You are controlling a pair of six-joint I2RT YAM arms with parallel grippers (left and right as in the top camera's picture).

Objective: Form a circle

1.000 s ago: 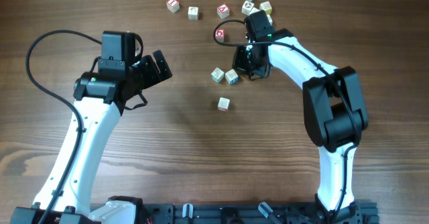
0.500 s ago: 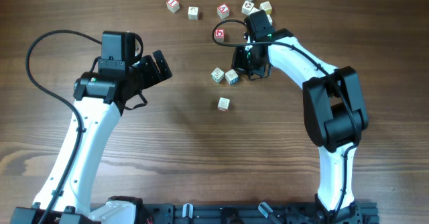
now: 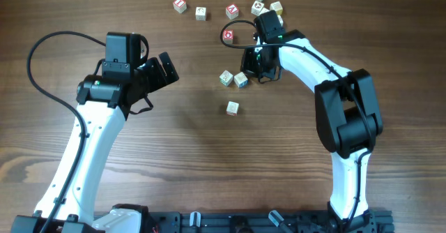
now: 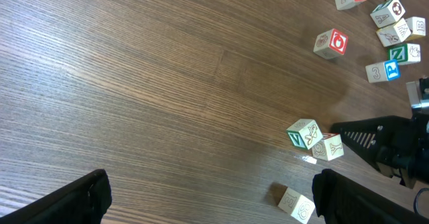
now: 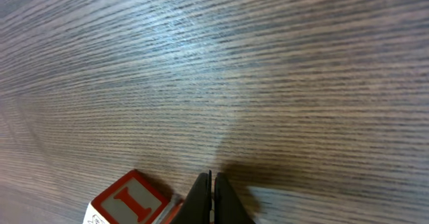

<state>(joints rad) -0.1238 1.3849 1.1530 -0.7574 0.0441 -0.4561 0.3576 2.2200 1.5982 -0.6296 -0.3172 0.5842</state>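
**A:** So, the right claw [image 5: 210, 184] has its tips pressed together with nothing between them, down low over the surface [image 5: 268, 63]?

**B:** Yes. A red-faced cube [image 5: 131, 200] sits just beside the tips, but I cannot tell whether it touches them. From overhead, the claw is just right of the circle [image 3: 234, 79]. That is only two cubes touching, around mid-surface and a little toward the far edge.

**A:** And the third?

**B:** The lone cube [image 3: 232, 107] lies apart from them, on the near-edge side. I judge that is the piece to bring in.

**A:** How would you do it well?

**B:** Use the closed tips as a blunt pusher. Go round the pair, not across it, and come down on the lone cube's near-edge side. Push slowly through its middle toward the notch between the two. Pushed off-centre, it will likely spin away. Stop at first contact.

**A:** Risks?

**B:** The arm could sweep the scattered cubes [image 3: 232, 11] along the far edge. The left claw [image 4: 214, 200], tips wide apart and empty, hangs toward the left edge, well apart.
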